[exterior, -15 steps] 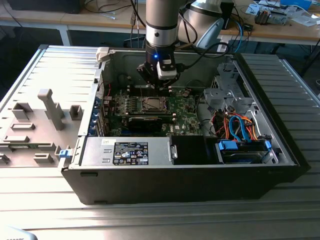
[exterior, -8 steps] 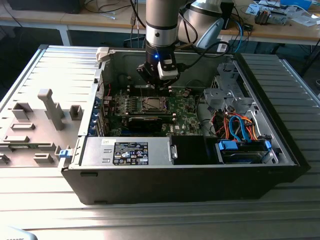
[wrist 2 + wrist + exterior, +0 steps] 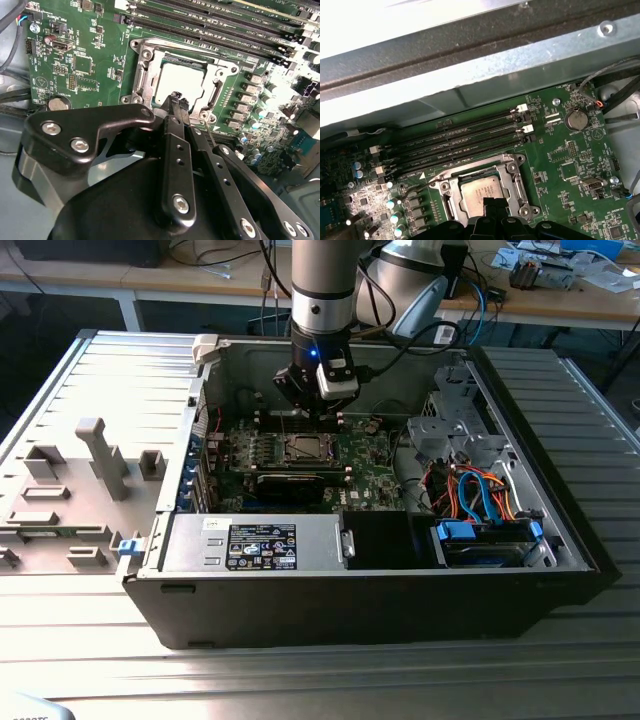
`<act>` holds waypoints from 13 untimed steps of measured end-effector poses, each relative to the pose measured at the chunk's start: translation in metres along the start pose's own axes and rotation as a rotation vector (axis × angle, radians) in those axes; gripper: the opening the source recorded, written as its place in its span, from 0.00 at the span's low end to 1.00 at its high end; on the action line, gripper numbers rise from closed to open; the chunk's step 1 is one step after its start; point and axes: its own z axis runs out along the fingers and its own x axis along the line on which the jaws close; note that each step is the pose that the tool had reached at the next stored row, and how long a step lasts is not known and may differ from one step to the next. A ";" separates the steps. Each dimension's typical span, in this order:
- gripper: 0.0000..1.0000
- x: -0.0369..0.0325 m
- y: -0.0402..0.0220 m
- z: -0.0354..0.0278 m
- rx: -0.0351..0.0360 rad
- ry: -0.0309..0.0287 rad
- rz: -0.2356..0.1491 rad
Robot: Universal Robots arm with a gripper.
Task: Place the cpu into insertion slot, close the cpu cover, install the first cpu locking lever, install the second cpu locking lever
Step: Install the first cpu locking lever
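One gripper [image 3: 175, 97], jaws together, hovers just above one cpu [image 3: 180, 82] seated in one insertion slot [image 3: 142, 75]; four memory slots [image 3: 455, 137] lie beyond the jaws.

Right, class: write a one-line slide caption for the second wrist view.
Gripper at the edge of the slot, cpu seated inside, memory slots beyond.

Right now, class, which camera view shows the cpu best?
The second wrist view: the cpu is large, bright and almost unobstructed. The first wrist view shows it partly behind the gripper; the exterior view shows it small.
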 end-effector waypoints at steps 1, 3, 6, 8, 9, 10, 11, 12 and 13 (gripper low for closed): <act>0.11 0.0000 0.0000 0.0000 0.0000 0.0000 -0.002; 0.11 0.0000 0.0000 0.0000 0.0000 0.0000 -0.004; 0.11 0.0000 0.0000 0.0000 -0.0001 0.0000 -0.007; 0.11 0.0000 0.0000 0.0000 -0.0002 -0.0001 -0.009; 0.11 0.0000 0.0000 0.0000 -0.0002 0.0000 -0.010; 0.11 0.0000 0.0000 0.0000 -0.0002 0.0000 -0.011; 0.11 0.0000 0.0000 0.0001 -0.0003 0.0000 -0.013; 0.11 0.0000 0.0000 0.0001 -0.0003 0.0000 -0.014; 0.11 0.0000 0.0000 0.0000 -0.0003 0.0000 -0.015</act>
